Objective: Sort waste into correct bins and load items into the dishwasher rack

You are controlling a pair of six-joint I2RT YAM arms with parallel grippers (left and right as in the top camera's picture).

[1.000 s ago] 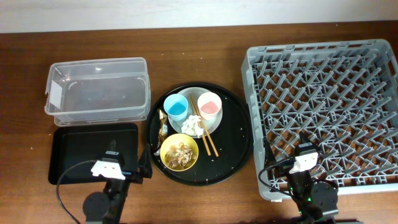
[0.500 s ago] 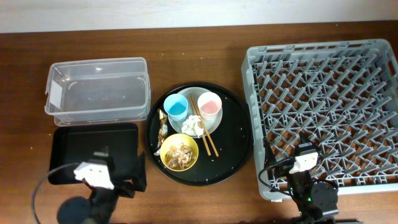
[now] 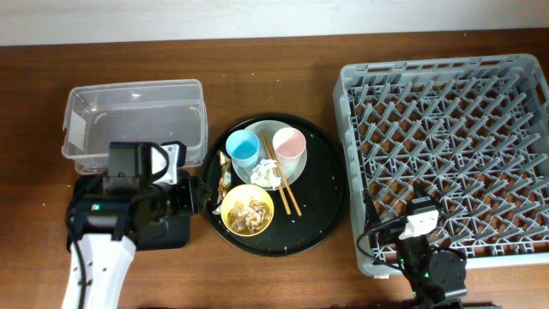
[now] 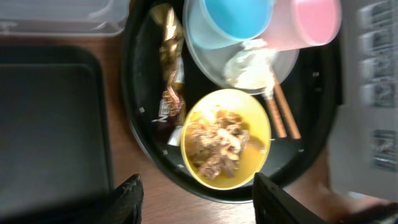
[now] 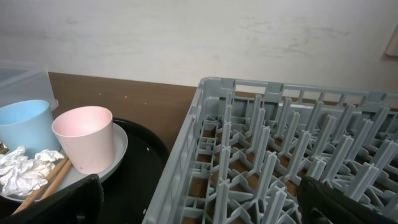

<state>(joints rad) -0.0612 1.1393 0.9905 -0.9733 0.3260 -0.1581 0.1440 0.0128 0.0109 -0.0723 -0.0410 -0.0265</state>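
Note:
My left gripper [image 4: 199, 202] is open and hangs over the left rim of the round black tray [image 3: 322, 206], with nothing between its fingers. Just ahead of it sits the yellow bowl [image 4: 227, 140] of tan food scraps. The gold wrapper [image 4: 171, 81] lies to the bowl's left. The blue cup [image 4: 233, 22], the pink cup [image 4: 311, 18], the crumpled tissue [image 4: 252, 62] and the chopsticks [image 4: 283, 115] rest on the white plate [image 3: 296, 167]. My right gripper [image 5: 202, 205] is open at the front left corner of the grey rack [image 3: 442, 146].
The clear plastic box [image 3: 137, 120] stands at the back left. The flat black tray [image 4: 50, 124] lies in front of it, mostly under my left arm in the overhead view. White crumbs dot the round tray.
My left arm has turned and now reaches over the flat black tray toward the round tray. The right arm has not moved.

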